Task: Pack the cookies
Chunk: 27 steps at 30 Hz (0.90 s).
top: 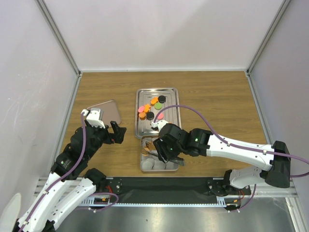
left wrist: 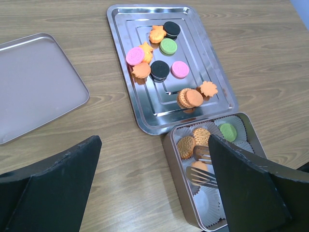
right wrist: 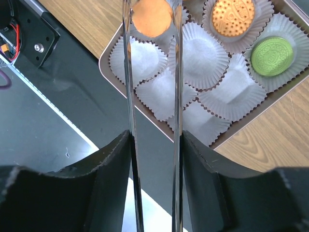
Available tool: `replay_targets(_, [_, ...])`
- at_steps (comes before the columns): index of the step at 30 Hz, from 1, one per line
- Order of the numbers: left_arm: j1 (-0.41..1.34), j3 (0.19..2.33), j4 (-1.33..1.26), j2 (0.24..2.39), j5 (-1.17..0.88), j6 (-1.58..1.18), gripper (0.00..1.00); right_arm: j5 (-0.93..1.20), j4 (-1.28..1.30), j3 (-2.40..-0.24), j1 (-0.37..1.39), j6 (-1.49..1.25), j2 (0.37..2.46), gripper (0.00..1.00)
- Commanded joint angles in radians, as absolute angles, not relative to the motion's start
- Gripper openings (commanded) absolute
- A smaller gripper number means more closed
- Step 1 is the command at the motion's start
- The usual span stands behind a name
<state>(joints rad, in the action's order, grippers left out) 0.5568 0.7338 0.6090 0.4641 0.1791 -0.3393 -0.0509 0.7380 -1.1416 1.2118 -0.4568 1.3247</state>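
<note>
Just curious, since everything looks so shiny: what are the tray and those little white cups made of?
Tray: seemingly polished metal; it is mirror-bright, with stepped ridges pressed into it. Cups: probably thin white paper, with matte, finely pleated walls.

Orange, black, green and pink cookies [left wrist: 160,70] on a shiny silver tray [left wrist: 123,34]; silver tongs [right wrist: 129,96]; white pleated paper cups [right wrist: 200,55]; brown wood-grain table [left wrist: 270,53].

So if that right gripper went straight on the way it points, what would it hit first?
The right gripper holds tongs open around an orange cookie. Going on, the tongs' tips would probably touch the white paper cup below first, though depth is unclear.
</note>
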Motion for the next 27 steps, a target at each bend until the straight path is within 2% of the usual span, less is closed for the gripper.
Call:
replay_targets(1, [0.566,0.735,0.586,0.469,0.175,-0.344,1.0,-0.041,0.692,-1.143,1.218,-0.471,1.325,0.5])
replay_targets(11, [0.566,0.733,0.586,0.466,0.175,-0.344,1.0,-0.054,0.709,-1.163,1.215,-0.463,1.328,0.52])
replay_targets(15, [0.566,0.735,0.588,0.469,0.175,-0.344,1.0,-0.106,0.755,-1.221,1.197,-0.439,1.302,0.47])
replay_targets(21, [0.566,0.735,0.589,0.466,0.179,-0.344,1.0,-0.138,0.799,-1.305,1.089,-0.393,1.259,0.47])
replay_targets(27, [0.566,0.735,0.588,0.469,0.181,-0.345,1.0,-0.121,0.775,-1.359,0.959,-0.319,1.354,0.47])
